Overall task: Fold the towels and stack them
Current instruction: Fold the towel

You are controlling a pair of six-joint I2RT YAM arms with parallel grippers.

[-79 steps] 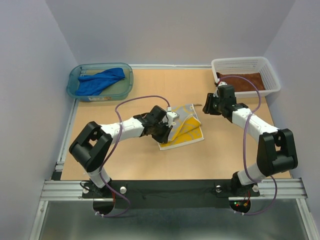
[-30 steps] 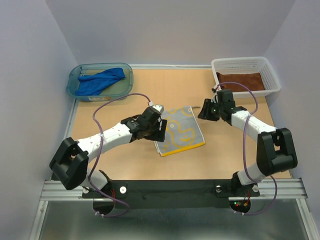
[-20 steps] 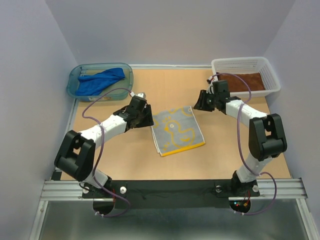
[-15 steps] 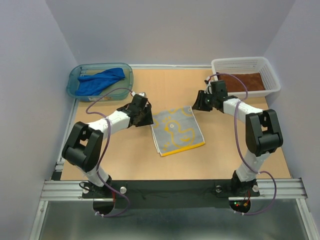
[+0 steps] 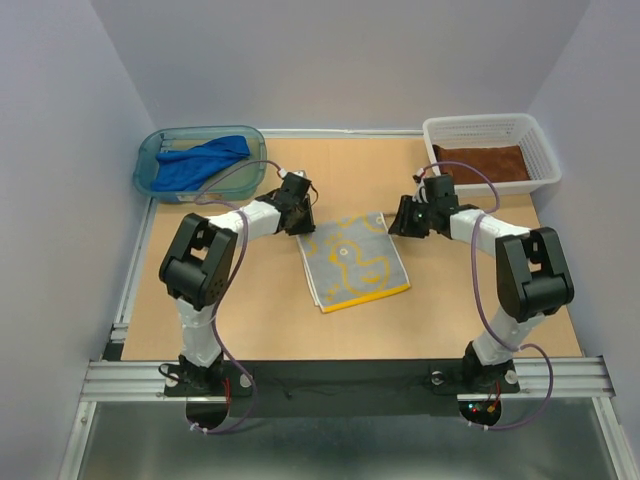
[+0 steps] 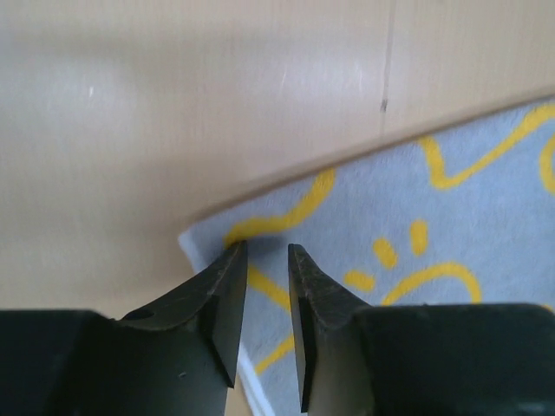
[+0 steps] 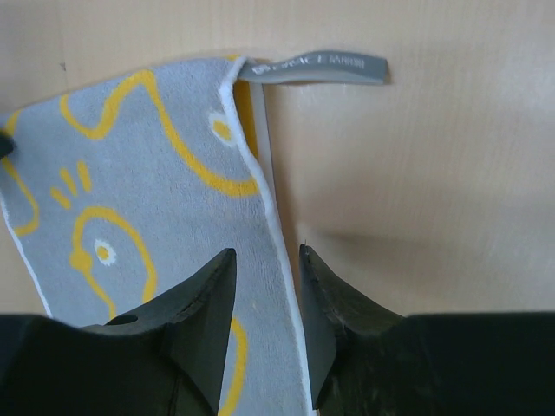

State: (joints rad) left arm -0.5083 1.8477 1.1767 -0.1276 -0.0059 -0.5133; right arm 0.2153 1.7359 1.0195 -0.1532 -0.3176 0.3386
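The yellow towel (image 5: 352, 262), grey-patterned side up, lies folded flat mid-table. My left gripper (image 5: 299, 216) is at its far left corner. In the left wrist view (image 6: 264, 253) the jaws stand narrowly open over that corner of the towel (image 6: 416, 217). My right gripper (image 5: 402, 220) is at the far right corner. In the right wrist view (image 7: 267, 255) it is open, straddling the towel's white edge (image 7: 130, 173). The blue towel (image 5: 205, 160) lies crumpled in the teal tub (image 5: 152, 150). The rust-brown towel (image 5: 482, 162) lies folded in the white basket (image 5: 540, 150).
A grey label (image 7: 316, 68) sticks out from the yellow towel's far right corner. The tub stands at the far left corner of the table and the basket at the far right. A metal rail (image 5: 340, 378) runs along the near edge.
The left gripper let go of the yellow towel, which now lies flat, swung left and came back to its far left corner. The right gripper moved to the far right corner.
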